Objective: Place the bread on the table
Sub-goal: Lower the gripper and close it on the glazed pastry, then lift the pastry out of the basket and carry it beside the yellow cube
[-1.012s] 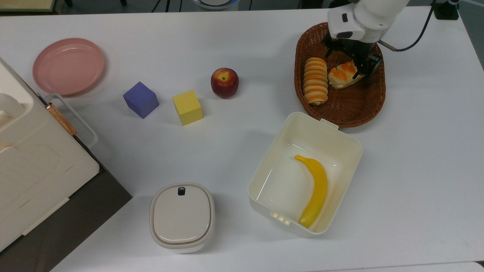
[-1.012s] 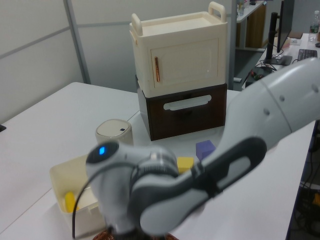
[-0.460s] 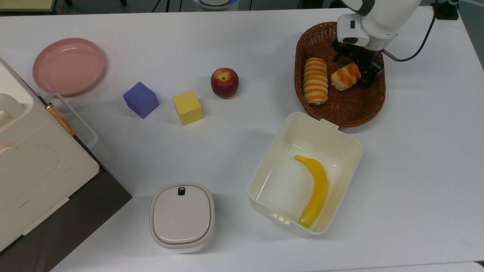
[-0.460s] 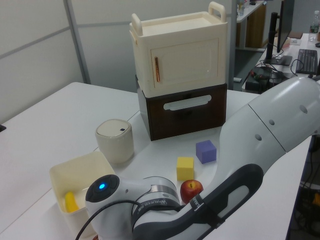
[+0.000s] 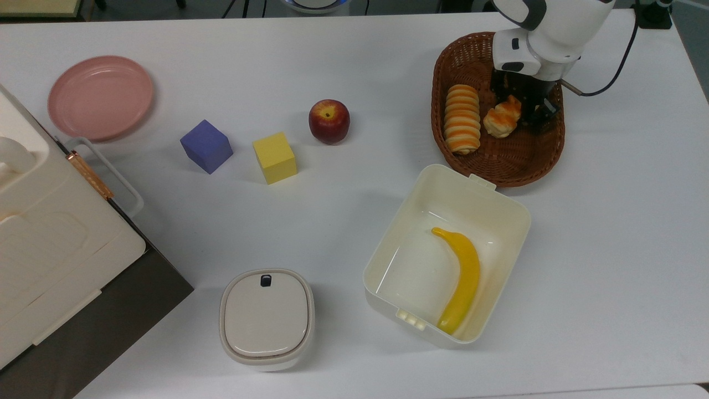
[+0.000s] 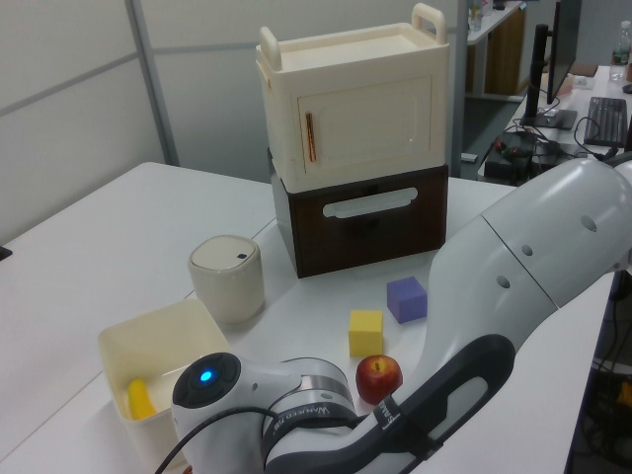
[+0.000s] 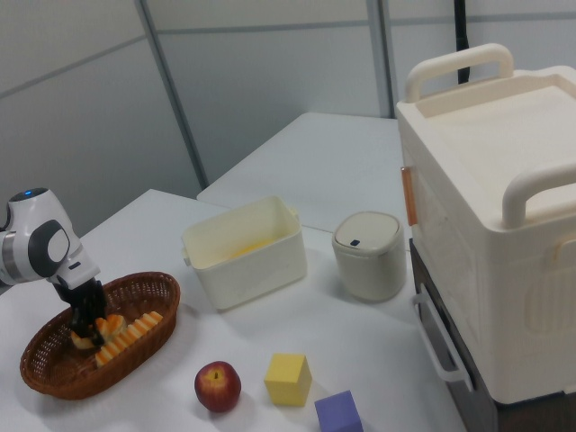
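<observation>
The gripper (image 5: 519,111) reaches down into the wicker basket (image 5: 498,160) and looks clenched on the bread (image 5: 501,120), though its fingers are partly hidden. The bread sits inside the basket, just beside the striped roll (image 5: 462,118), not on the white surface (image 5: 354,66)
</observation>
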